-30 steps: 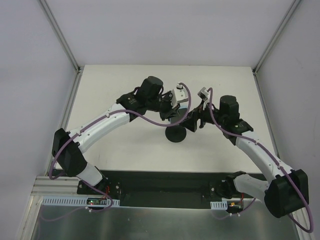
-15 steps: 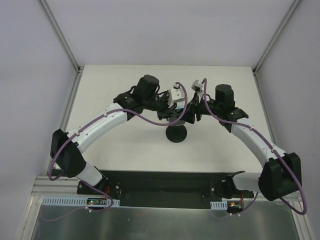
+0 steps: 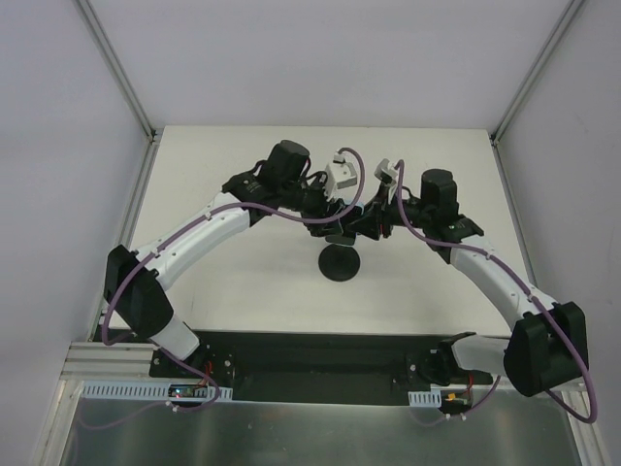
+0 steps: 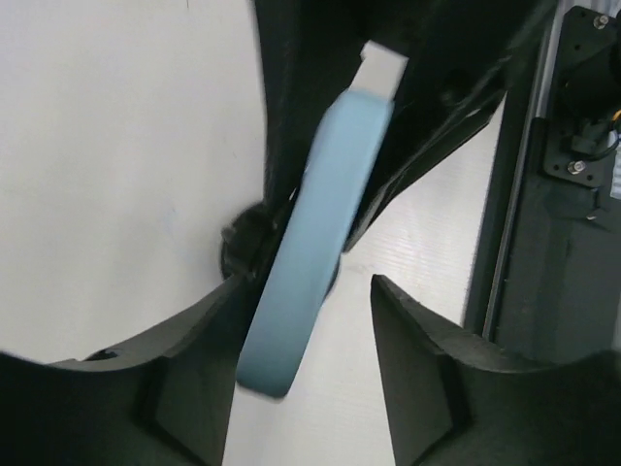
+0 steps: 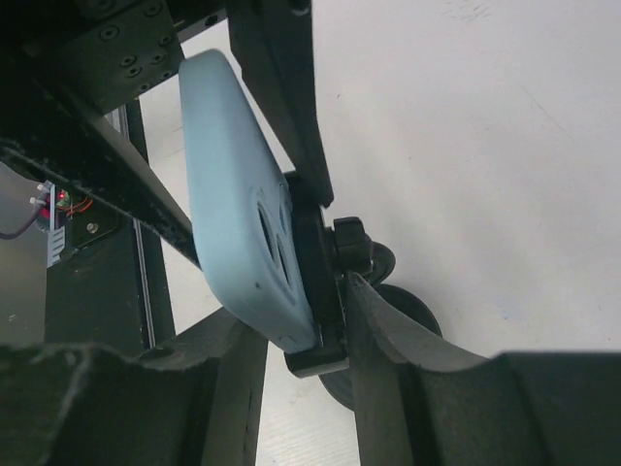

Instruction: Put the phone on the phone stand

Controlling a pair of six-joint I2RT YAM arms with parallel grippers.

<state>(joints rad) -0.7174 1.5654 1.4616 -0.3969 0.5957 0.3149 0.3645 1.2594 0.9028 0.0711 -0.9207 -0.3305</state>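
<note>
The phone (image 5: 233,194), light blue with two round holes in its back, stands on edge against the clamp head of the black phone stand (image 5: 312,291). The stand's round base (image 3: 340,263) rests on the table below both wrists. My right gripper (image 5: 296,311) is shut on the phone and the clamp head together, one finger (image 5: 388,359) pressing the head's back. In the left wrist view the phone's blue edge (image 4: 310,243) lies inside my left gripper (image 4: 312,291), which is open, with a clear gap to its right finger (image 4: 437,379).
Both arms meet over the middle of the white table (image 3: 223,184), left gripper (image 3: 330,218) and right gripper (image 3: 361,225) almost touching. Grey walls close in on three sides. The black base rail (image 3: 310,354) runs along the near edge.
My left gripper has opened off the phone. My right gripper moved in from the right and closed around the phone and the stand's head.
</note>
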